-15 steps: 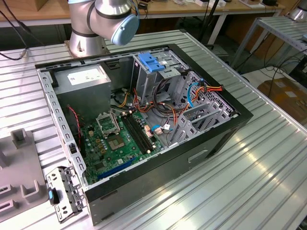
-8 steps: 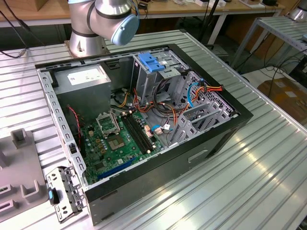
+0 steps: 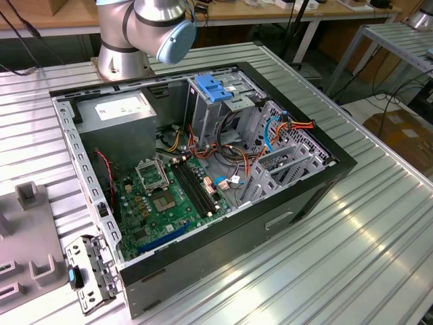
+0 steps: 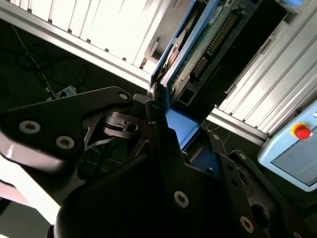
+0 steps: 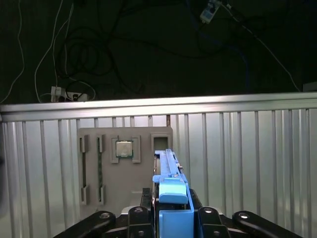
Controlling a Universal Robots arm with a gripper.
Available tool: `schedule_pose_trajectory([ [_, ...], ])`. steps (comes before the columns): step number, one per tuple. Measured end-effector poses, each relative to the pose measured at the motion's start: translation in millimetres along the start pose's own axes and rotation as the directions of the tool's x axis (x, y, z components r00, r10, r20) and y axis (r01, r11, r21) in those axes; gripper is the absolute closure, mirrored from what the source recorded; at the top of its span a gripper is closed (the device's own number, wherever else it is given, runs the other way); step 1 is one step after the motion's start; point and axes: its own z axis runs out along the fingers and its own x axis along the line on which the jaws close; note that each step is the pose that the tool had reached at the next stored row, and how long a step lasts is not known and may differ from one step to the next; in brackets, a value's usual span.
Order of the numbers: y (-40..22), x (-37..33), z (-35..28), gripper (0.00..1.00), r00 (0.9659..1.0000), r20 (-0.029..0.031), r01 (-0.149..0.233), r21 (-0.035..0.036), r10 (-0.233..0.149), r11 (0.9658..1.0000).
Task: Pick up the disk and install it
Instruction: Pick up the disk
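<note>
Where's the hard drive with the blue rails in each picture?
Exterior view: ribbed metal table, the landmark all views share.
First wrist view: flat metal hard drive with blue plastic rails, edge-on between black fingers, over that table.
Second wrist view: drive's circuit side, past the fingers, table behind.

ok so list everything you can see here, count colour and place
computer case: one, black, open, on the table
table: one, ribbed silver, under the case
motherboard: one, green, case floor
power supply: one, grey, inside the case
bracket: one, blue, atop the drive cage
cables: several, orange, red, blue, inside the case
tray: one, grey, on the table
processor chip: one, silver, in the tray
stop button: one, red, on a pale blue box
disk: one, blue rails, in the gripper
arm: one, silver and blue, behind the case
gripper: one, black, shut on the disk
</note>
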Motion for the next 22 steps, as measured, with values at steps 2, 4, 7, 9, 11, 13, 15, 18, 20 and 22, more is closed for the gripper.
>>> schedule_pose_trajectory([
  [2, -0.3, 0.0, -11.2, 0.63, 1.0000, 0.0001, 0.000, 0.0002, 0.000, 1.0000],
  [4, -0.6, -0.1, -20.8, 0.63, 1.0000, 0.0001, 0.000, 0.0001, 0.000, 1.0000],
  [7, -0.9, -0.2, -31.6, 0.63, 1.0000, 0.0000, 0.000, 0.0000, 0.000, 1.0000],
  [9, -0.9, -0.2, -33.4, 0.63, 1.0000, 0.0001, 0.000, 0.0001, 0.000, 1.0000],
  [11, -0.9, -0.1, -33.8, 0.63, 1.0000, 0.0000, 0.000, 0.0000, 0.000, 1.0000],
  [13, -1.3, -0.2, -33.7, 0.63, 1.0000, 0.0001, 0.000, 0.0002, 0.000, 1.0000],
  [15, -3.4, -0.2, -33.8, 0.63, 1.0000, 0.0001, 0.000, 0.0001, 0.000, 1.0000],
  [18, -8.3, -0.5, -33.7, 0.63, 1.0000, 0.0000, 0.000, 0.0001, 0.000, 1.0000],
  [20, -11.8, -0.7, -33.6, 0.63, 1.0000, 0.0000, 0.000, 0.0001, 0.000, 1.0000],
  [22, -15.8, -0.9, -33.6, 0.63, 1.0000, 0.0000, 0.000, 0.0000, 0.000, 1.0000],
])
